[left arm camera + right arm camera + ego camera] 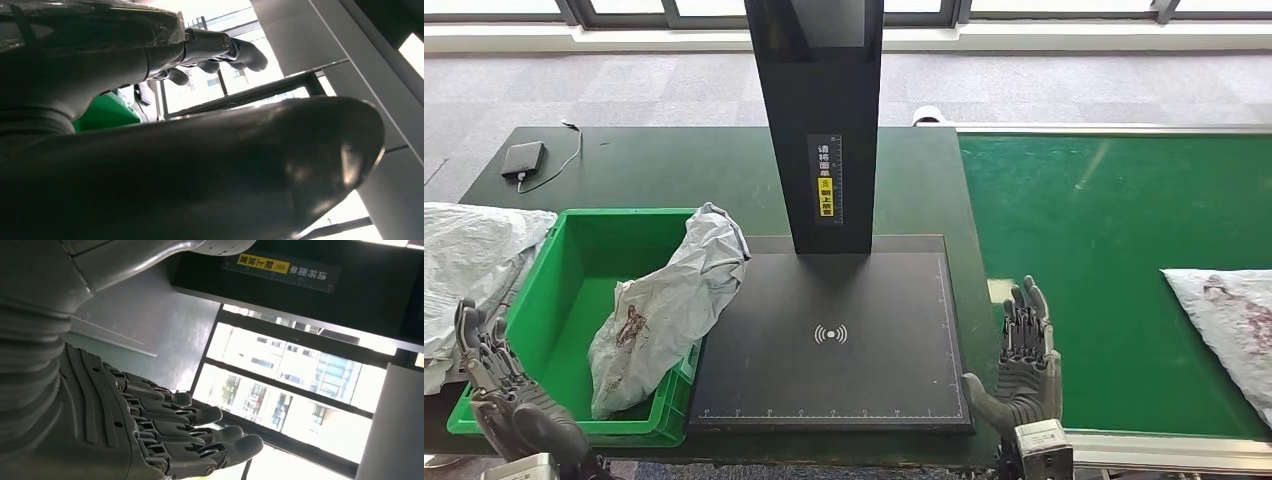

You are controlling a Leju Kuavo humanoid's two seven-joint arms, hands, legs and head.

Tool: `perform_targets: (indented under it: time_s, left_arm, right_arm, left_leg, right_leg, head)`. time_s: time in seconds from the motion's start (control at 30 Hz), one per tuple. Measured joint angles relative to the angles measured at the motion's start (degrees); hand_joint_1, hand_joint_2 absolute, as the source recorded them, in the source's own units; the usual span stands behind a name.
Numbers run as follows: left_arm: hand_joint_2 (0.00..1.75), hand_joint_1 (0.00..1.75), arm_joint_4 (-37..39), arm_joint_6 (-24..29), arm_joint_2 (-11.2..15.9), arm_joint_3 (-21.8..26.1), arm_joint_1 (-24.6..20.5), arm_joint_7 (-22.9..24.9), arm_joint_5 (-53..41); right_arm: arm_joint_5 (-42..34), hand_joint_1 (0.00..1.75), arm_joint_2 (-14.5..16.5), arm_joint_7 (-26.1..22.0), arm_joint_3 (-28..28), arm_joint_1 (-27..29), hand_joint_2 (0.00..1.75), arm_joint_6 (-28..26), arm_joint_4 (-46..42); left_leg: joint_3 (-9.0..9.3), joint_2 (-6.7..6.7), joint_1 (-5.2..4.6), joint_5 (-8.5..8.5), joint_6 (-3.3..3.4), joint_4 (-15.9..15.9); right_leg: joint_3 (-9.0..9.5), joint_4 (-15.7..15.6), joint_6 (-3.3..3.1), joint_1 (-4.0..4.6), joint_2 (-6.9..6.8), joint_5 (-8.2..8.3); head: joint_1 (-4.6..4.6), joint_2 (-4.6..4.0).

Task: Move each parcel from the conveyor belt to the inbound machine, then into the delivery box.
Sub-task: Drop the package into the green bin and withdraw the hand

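At the far left, a pile of crumpled grey bags (469,250) lies on the dark table (674,165) beside my green bin (574,300). My left hand (499,385) hangs just in front of the bin's near left corner, fingers stretched out and apart, holding nothing; from the left wrist camera I see those dark fingers (220,47) extended against the bright windows, though my thumb blocks most of that picture, so the finer details are hard to judge. Further back on the table sits a small black box (524,158) with a thin cable trailing from it.

Inside the bin, a grey parcel (669,305) leans against the right wall, its crumpled top rising over the rim and touching the edge of the black scanner plate (834,340). The plate lies flat just beside the bin, with a white wireless mark at its middle, and a tall black post (819,110) with a yellow label stands at its back edge.

My right hand (1024,355) hovers at the gap between the plate and the green belt (1114,270), fingers straight and loose, gripping nothing. The right wrist camera shows its fingers (200,435) spread out side by side.

On the belt at the far right lies another parcel (1229,325), white-grey with dark red print, well apart from my right hand.
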Motion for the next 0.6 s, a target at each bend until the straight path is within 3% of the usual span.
perform_targets:
  time_s: [0.07, 0.13, 0.27, 0.33, 0.43, 0.6]
  left_arm:
    - [0.00, 0.00, -3.1, -1.6, 0.1, -2.4, 2.2, -0.4, 2.3]
    - [0.00, 0.00, -4.6, -8.1, 0.6, -4.4, 3.4, -0.4, 7.4]
    - [0.00, 0.00, -4.4, -36.3, 0.7, -6.4, 4.4, -0.4, 15.4]
    - [0.00, 0.00, -4.4, -43.6, 0.2, -6.4, 4.5, -0.5, 14.6]
    - [0.00, 0.00, -5.2, -45.0, -0.2, -6.4, 4.6, -0.5, 12.5]
    - [0.00, 0.00, -4.9, -47.6, -0.2, -6.8, 4.5, -0.5, 12.3]
  right_arm:
    - [0.9, 0.00, -0.5, 0.5, -2.3, 0.9, 1.75, -1.1, 0.4]
    - [5.1, 0.00, -0.8, 2.5, -5.1, 2.3, 1.75, -3.5, 0.7]
    - [16.8, 0.00, -0.3, 6.6, -15.9, 8.2, 1.75, -3.6, -0.6]
    - [23.0, 0.00, 1.5, 7.2, -23.0, 11.2, 1.75, 0.1, -2.4]
    - [31.2, 0.00, 6.3, 6.7, -33.3, 14.5, 1.75, 7.4, -5.4]
    - [41.8, 0.00, 12.8, 8.3, -48.3, 15.0, 1.75, 17.8, -7.0]
  left_leg:
    - [0.01, 0.03, 0.00, -0.06, 0.04, 0.0]
    - [0.05, 0.01, -0.01, -0.09, 0.07, 0.0]
    - [-0.03, -0.29, -0.02, -0.15, 0.18, 0.0]
    - [-0.06, -0.27, -0.03, -0.21, 0.19, 0.1]
    - [-0.03, -0.19, -0.07, -0.30, 0.20, 0.1]
    - [0.01, -0.15, -0.10, -0.31, 0.18, 0.1]
  right_leg:
    - [-0.02, 0.0, 0.04, -0.02, 0.01, -0.03]
    - [-0.02, 0.0, 0.11, -0.03, 0.01, -0.09]
    - [0.12, 0.0, 0.21, -0.11, -0.29, -0.20]
    - [0.12, 0.0, 0.21, -0.15, -0.26, -0.20]
    - [0.10, 0.0, 0.22, -0.15, -0.19, -0.23]
    - [0.06, 0.0, 0.19, -0.13, -0.19, -0.29]
  head:
    - [-0.01, -0.01]
    - [-0.02, -0.01]
    - [0.01, 0.00]
    - [0.02, 0.00]
    - [0.00, 0.00]
    - [0.00, -0.01]
